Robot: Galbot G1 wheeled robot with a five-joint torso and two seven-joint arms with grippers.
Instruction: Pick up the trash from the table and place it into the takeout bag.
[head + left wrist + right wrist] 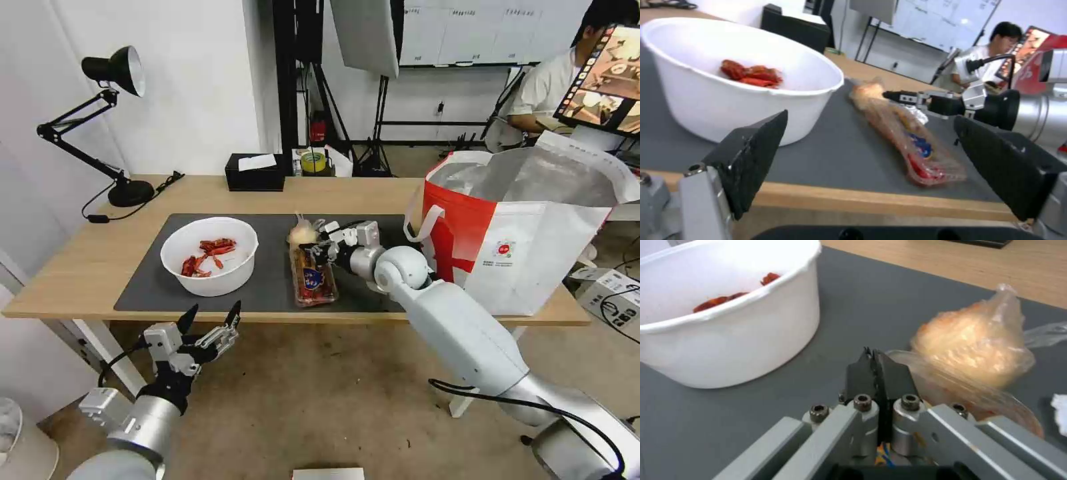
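Note:
On the dark mat (153,280) of the table (373,193) stand a white bowl (210,253) of red shells and, to its right, a clear clamshell box (313,277). A knotted clear bag (302,233) of beige stuff rests at the box's far end. My right gripper (309,252) hovers low over the box, fingers shut (872,353); no grip on the lid is visible. A crumpled tissue (1060,406) lies just past the box. The takeout bag (533,253) stands open at the table's right end. My left gripper (214,308) hangs open in front of the table's front edge.
At the back of the table stand a black tissue box (255,172) and a black desk lamp (113,73) at the left; a roll of tape is behind the table. The bag's loop handle (423,227) hangs close to my right forearm.

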